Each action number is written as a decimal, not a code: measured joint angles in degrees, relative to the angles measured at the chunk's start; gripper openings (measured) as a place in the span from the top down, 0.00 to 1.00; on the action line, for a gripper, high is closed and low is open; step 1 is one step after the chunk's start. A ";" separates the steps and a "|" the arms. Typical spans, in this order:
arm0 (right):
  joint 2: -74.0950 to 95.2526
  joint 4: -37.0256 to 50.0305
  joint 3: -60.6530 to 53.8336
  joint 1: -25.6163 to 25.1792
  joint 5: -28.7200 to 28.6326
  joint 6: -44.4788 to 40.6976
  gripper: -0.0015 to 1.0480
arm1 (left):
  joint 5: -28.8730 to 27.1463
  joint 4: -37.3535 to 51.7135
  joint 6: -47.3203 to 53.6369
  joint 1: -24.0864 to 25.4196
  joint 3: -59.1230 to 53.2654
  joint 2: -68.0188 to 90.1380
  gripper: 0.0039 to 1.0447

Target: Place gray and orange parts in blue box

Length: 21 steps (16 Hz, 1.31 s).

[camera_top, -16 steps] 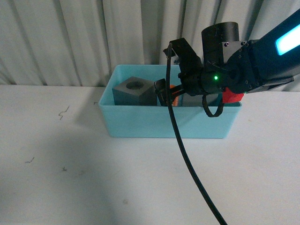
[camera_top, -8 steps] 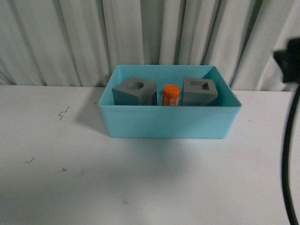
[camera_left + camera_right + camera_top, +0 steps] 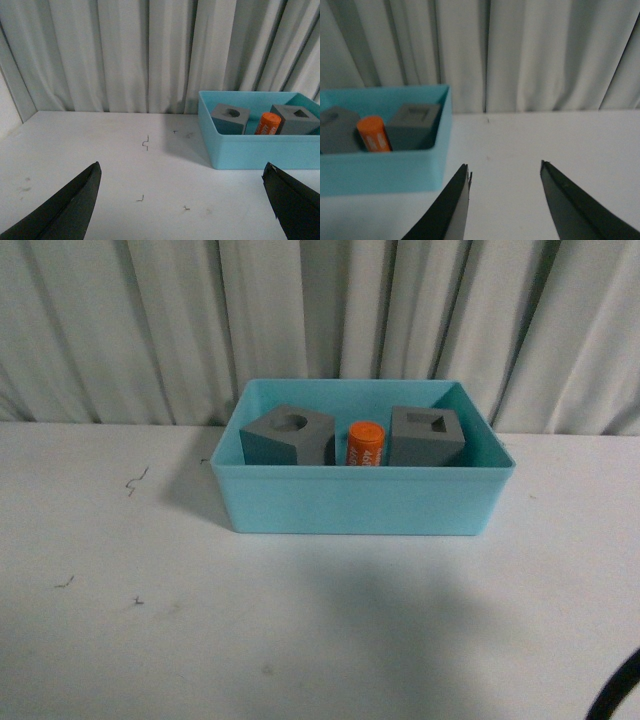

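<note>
dim, flat, bluish light; soft shadow on the table (image 3: pixel 400 640); right wrist view slightly blurred.

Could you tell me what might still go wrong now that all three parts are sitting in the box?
Little, I think. The orange cylinder stands upright between the two gray cubes, so a knock to the blue box could topple it. A dark cable shows at the front view's lower right corner and might drag across the table. The left gripper is open, the right one half closed, and both are empty.
</note>
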 joint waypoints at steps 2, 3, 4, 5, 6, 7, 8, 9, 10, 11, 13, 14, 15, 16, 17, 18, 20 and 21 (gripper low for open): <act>-5.70 -0.77 -2.43 0.04 0.00 0.00 0.75 | 0.02 0.00 0.00 0.00 0.00 0.00 0.06; -8.22 -3.02 -4.24 0.04 0.00 0.00 0.85 | 0.00 0.00 0.00 0.00 0.00 0.00 0.06; -11.28 -5.14 -5.64 0.04 -0.04 0.00 0.96 | 0.02 0.00 0.00 0.00 0.00 0.00 0.06; -15.45 -7.41 -6.64 0.04 0.00 -0.02 0.98 | 0.02 0.00 0.00 0.00 0.00 0.00 0.06; -18.95 -9.73 -7.41 0.04 0.02 0.00 0.98 | 0.02 0.00 0.00 0.00 0.00 0.00 0.06; -24.02 -16.63 -7.41 0.04 -0.02 -0.02 0.98 | 0.02 0.00 0.00 0.00 0.00 0.00 0.06; -28.83 -20.00 -7.67 0.04 -0.02 -0.02 0.98 | 0.02 -0.02 0.00 0.00 0.00 0.00 0.06; -32.98 -22.32 -8.02 0.04 0.00 -0.02 0.98 | 0.00 0.00 0.00 0.00 0.00 0.00 0.06; -35.98 -24.83 -8.59 0.04 0.00 -0.02 0.98 | 0.02 0.00 0.00 0.00 0.00 0.00 0.06; -38.80 -27.74 -9.44 0.04 0.00 -0.02 0.98 | 0.02 0.00 0.00 0.00 0.00 0.00 0.06; -43.78 -31.93 -10.23 0.04 0.00 0.00 0.98 | 0.00 0.00 0.00 0.00 0.00 0.00 0.06; -47.56 -34.73 -10.40 0.04 0.00 -0.02 0.98 | 0.02 0.00 0.00 0.00 0.00 0.00 0.06; -50.36 -37.48 -10.64 0.04 0.00 -0.02 0.98 | 0.02 0.00 0.00 0.00 0.00 0.00 0.06; -52.54 -39.60 -10.64 0.04 0.00 -0.02 0.98 | 0.02 0.00 0.00 0.00 0.00 0.00 0.06; -55.30 -41.90 -10.67 0.04 0.00 -0.02 0.98 | 0.00 0.00 0.00 0.00 0.00 0.00 0.06; -57.11 -43.32 -10.67 0.04 0.00 -0.02 0.98 | 0.02 -0.02 0.00 0.00 0.00 0.00 0.06; -61.02 -47.30 -10.69 0.04 0.00 -0.02 0.98 | 0.02 0.00 0.00 0.00 0.00 0.00 0.06; -62.93 -49.11 -10.69 0.04 0.00 -0.02 0.98 | 0.02 0.00 0.00 0.00 0.00 0.00 0.06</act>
